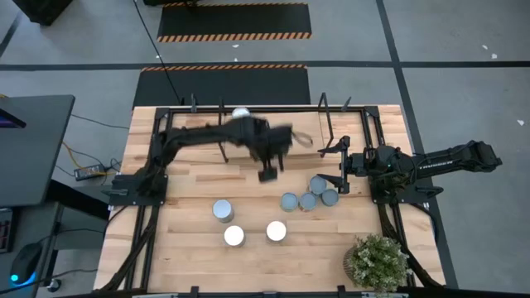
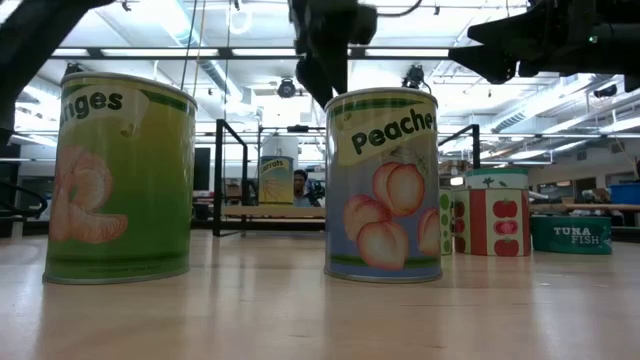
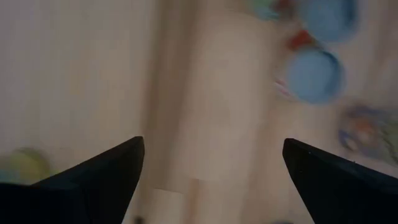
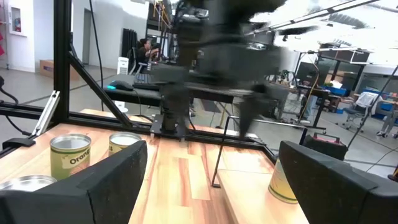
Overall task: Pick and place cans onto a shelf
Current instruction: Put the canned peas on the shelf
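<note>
Step in hand: judged, the left arm is travelling empty over the surface [image 1: 190,252] toward the cans for a fresh pick.
Left tool [image 1: 267,175]: fingers spread wide with nothing between them, as its wrist view shows; it hangs above bare wood, between the shelf [image 1: 273,128] and the cluster of four blue-grey cans [image 1: 308,195].
Right tool [image 1: 341,170]: waiting just beside that cluster, on the side away from the left arm's base; its fingers stand wide apart with nothing held.
Doing it well: pick one can only, centre the open fingers over its round top, come straight down, and close on the sides before lifting.
Best candidate: the cluster cans touch or nearly touch each other, so an outer one is likely safer than a middle one.
Other cans: one blue-grey can [image 1: 223,210] and two bright white-topped cans [image 1: 234,236], [image 1: 276,231] stand apart, farther from the shelf than the cluster.
Shelf: one can [image 1: 240,112] already stands on it; the black upright rods call for a clear approach.
In the way: the right tool close to the cluster could crowd a grasp there.
Nearby: potted plant [image 1: 378,261], beyond the cluster from the shelf, well clear.
</note>
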